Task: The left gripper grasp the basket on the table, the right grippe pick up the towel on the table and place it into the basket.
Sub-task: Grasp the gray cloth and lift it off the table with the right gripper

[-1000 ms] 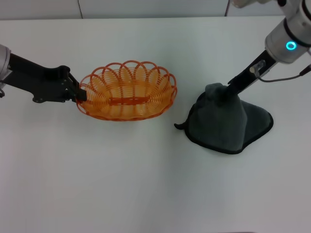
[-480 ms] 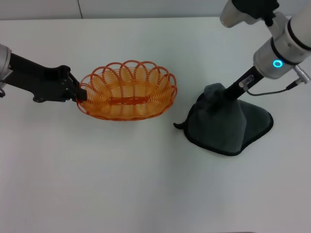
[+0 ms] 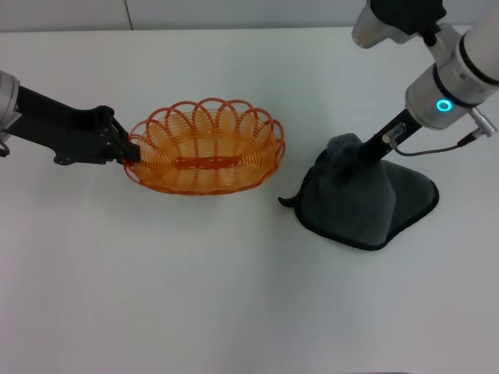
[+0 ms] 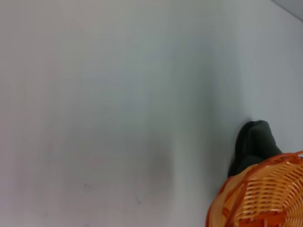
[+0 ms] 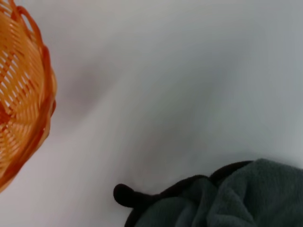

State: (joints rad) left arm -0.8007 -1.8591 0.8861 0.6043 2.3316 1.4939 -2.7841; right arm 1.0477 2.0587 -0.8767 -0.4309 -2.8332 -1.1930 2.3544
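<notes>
Towel (image 3: 362,199) is lying on the white table (image 3: 234,296) at about 3 o'clock from the basket (image 3: 204,146), well apart from it. It is dark grey with a black edge, and its middle is bunched up into a peak while its wide skirt is resting flat on the table. A small black loop is sticking out at its 9 o'clock side, toward the basket.

The right gripper (image 3: 352,156) is sitting at this peak, coming down from 1 o'clock, and its fingers are open around the cloth, not yet pinching the top of the towel. The left gripper (image 3: 125,146) is reaching in from 9 o'clock and is clamping the looped rim of the orange basket at its 9 o'clock end. The basket is standing upright and holding nothing inside.

In my judgement the step in hand is picking up the towel. To do it well, the right gripper should be closing on the cloth first, then the arm should be rising straight up until the whole skirt is hanging free, because a dragging corner could catch on the scalloped rim and tip the light wire basket. Then it should be travelling toward 9 o'clock, above the rim, and be lowering over the middle of the basket before releasing. The towel is about as wide as the basket, so a centred drop is important. The left gripper should be holding firmly during all this.
</notes>
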